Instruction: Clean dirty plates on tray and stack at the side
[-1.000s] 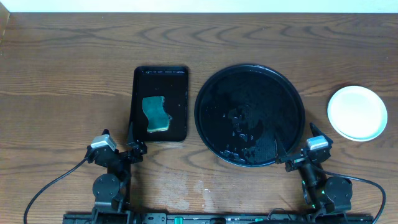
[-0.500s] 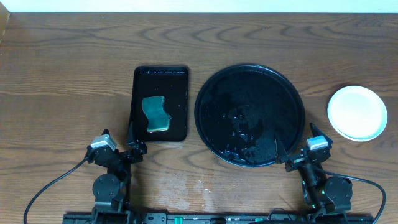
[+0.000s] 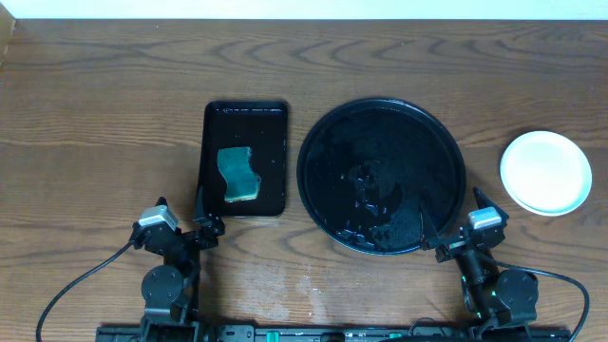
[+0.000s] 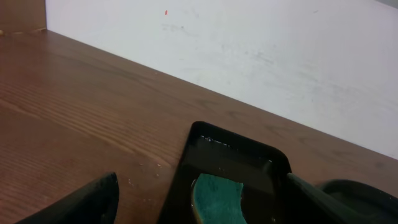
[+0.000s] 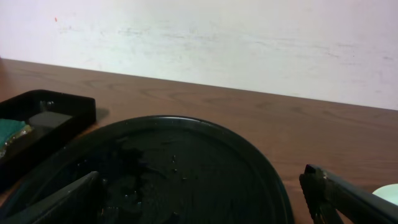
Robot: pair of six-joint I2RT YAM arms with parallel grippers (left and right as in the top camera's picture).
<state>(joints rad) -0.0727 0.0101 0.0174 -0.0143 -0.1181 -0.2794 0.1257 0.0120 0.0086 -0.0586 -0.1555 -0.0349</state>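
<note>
The round black tray [image 3: 380,133] lies right of centre, wet with droplets, and no plate rests on it. A pale white plate [image 3: 545,172] sits on the bare wood at the far right; whether others lie under it I cannot tell. A sliver of the plate [image 5: 389,193] shows in the right wrist view. My left gripper [image 3: 187,214] hovers open near the front edge, its jaws wide apart and empty [image 4: 199,208]. At the tray's [image 5: 186,155] front right rim my right gripper [image 3: 451,215] is also open, with nothing between its fingers [image 5: 205,202].
A rectangular black tray [image 3: 245,119] stands left of the round one, holding a teal sponge [image 3: 237,174] with a yellow underside [image 4: 214,199]. A white wall runs along the table's far edge. Cables trail from both grippers at the front.
</note>
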